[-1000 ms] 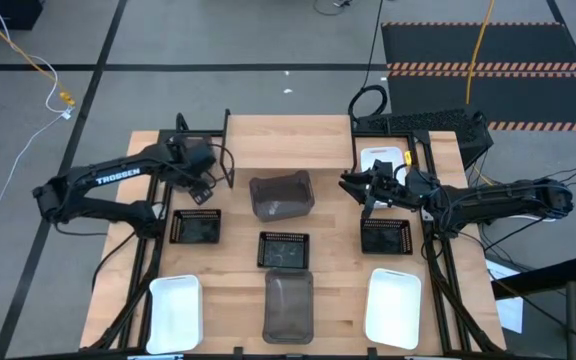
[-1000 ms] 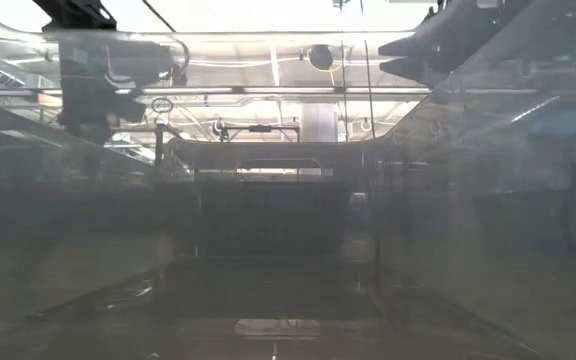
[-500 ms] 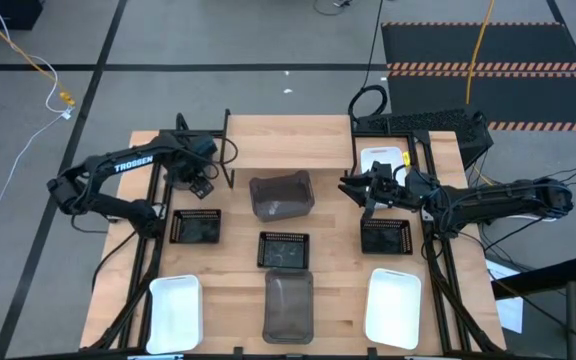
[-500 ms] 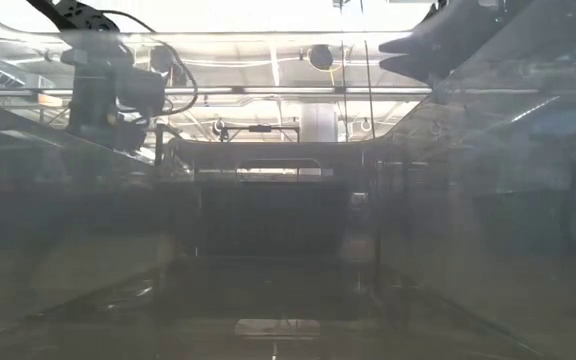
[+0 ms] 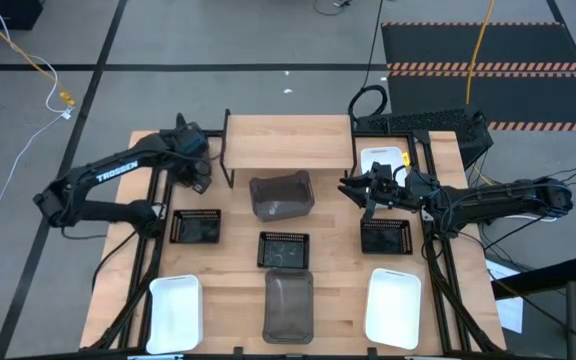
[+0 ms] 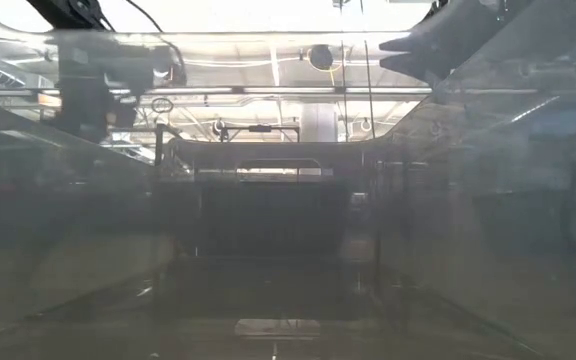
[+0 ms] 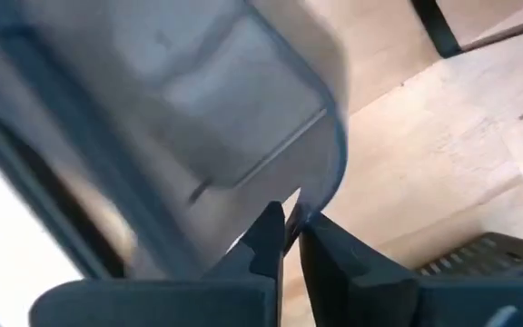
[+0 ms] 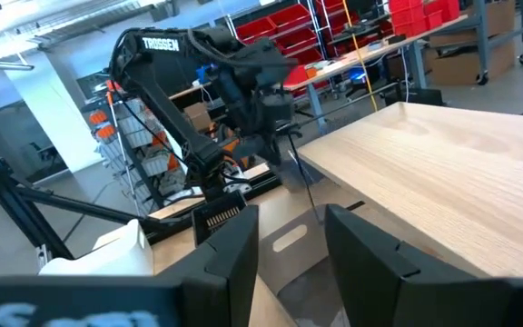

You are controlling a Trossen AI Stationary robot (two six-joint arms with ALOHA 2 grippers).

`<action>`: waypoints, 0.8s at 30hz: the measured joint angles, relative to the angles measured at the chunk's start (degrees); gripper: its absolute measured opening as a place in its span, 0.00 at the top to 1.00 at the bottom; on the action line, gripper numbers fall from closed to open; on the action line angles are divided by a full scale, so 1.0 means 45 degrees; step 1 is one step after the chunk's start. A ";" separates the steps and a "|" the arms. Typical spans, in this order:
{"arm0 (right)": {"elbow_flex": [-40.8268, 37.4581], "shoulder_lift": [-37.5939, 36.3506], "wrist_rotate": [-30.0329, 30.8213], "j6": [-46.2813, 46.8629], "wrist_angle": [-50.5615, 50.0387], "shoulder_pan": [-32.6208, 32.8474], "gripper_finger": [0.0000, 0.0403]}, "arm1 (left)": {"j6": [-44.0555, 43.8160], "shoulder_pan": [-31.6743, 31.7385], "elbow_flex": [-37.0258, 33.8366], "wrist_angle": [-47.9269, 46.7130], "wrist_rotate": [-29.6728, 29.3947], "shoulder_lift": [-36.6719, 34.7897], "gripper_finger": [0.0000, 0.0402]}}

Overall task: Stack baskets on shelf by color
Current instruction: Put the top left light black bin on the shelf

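The shelf (image 5: 288, 140) stands at the table's far middle with its wooden top bare. My left gripper (image 5: 196, 178) hovers by the shelf's left leg, shut and empty. A dark grey basket (image 5: 281, 195) rests on its bottom in front of the shelf. My right gripper (image 5: 348, 187) stands open just right of that basket, touching nothing. A white basket (image 5: 380, 158) lies under its wrist.
Three black mesh trays (image 5: 196, 227) (image 5: 284, 250) (image 5: 386, 235) lie in a row across the table's middle. Along the near edge sit a white basket (image 5: 175, 310), a dark grey one (image 5: 288, 305) and another white one (image 5: 393, 305).
My left gripper has drifted a little toward the table's far left corner, staying beside the shelf's left leg.
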 joint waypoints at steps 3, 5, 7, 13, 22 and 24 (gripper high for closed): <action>0.0000 0.0000 0.0000 0.0074 0.0005 0.0000 0.69 | -0.0717 0.0010 0.0892 -0.1254 -0.0107 -0.0566 0.95; 0.0000 0.0000 0.0000 0.0125 0.0005 0.0000 0.69 | -0.0985 -0.0042 0.1844 -0.2280 -0.0383 -0.0859 0.98; 0.0000 0.0000 0.0000 0.0255 0.0014 0.0000 0.69 | -0.1193 -0.0150 0.3036 -0.3388 -0.0751 -0.1074 0.98; 0.0000 0.0000 0.0000 0.0328 0.0198 0.0000 0.69 | -0.0404 -0.0600 0.7743 -0.5728 -0.1454 -0.0737 0.99; 0.0000 0.0005 0.0015 0.0236 0.0656 -0.0348 0.69 | 0.1085 -0.2159 1.3146 -0.5606 -0.0646 0.2199 0.99; 0.0000 0.0000 0.0013 0.0291 0.0695 -0.0436 0.69 | 0.1839 -0.2531 1.3835 -0.5560 -0.0283 0.3309 1.00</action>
